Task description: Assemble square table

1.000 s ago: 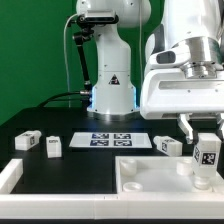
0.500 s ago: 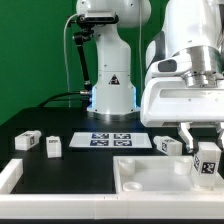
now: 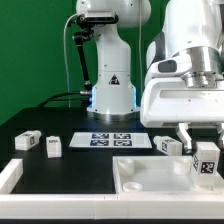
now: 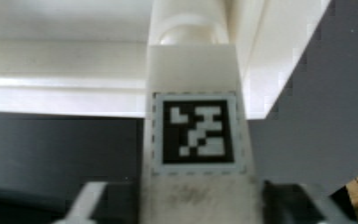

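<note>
exterior view: low beside the black table [image 3: 70,162], facing the arm's base [image 3: 112,95]; wrist view: close along the leg [image 4: 197,130], which both share.

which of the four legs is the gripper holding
The upright leg at the exterior view's right, clamped in the gripper; the other three sit loose.

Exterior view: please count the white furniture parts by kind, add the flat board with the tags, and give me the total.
White legs: 4, one of them in the gripper
Square tabletop: 1
Marker board: 1
Total: 6
</note>
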Robot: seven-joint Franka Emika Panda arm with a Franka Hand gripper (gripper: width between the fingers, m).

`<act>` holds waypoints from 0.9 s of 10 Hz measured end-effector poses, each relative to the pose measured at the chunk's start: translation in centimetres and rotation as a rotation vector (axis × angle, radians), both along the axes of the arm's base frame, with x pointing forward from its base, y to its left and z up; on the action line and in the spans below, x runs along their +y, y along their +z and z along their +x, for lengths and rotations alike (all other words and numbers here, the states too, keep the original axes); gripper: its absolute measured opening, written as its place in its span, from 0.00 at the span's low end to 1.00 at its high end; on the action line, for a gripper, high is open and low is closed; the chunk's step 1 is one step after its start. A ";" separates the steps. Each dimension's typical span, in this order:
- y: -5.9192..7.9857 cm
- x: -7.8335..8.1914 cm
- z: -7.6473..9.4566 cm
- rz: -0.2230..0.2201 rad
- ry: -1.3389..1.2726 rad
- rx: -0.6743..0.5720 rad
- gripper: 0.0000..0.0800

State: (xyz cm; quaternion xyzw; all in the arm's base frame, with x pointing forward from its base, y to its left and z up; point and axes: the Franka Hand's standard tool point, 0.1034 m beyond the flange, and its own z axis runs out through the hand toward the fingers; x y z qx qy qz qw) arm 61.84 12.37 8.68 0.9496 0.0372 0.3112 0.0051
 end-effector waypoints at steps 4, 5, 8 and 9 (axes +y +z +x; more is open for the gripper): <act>-0.1 0.0 0.0 -0.014 0.019 0.001 0.80; -0.1 0.0 0.0 -0.017 0.023 0.001 0.80; -0.1 0.0 0.0 -0.027 0.036 0.002 0.81; -0.1 0.0 0.0 -0.030 0.040 0.002 0.81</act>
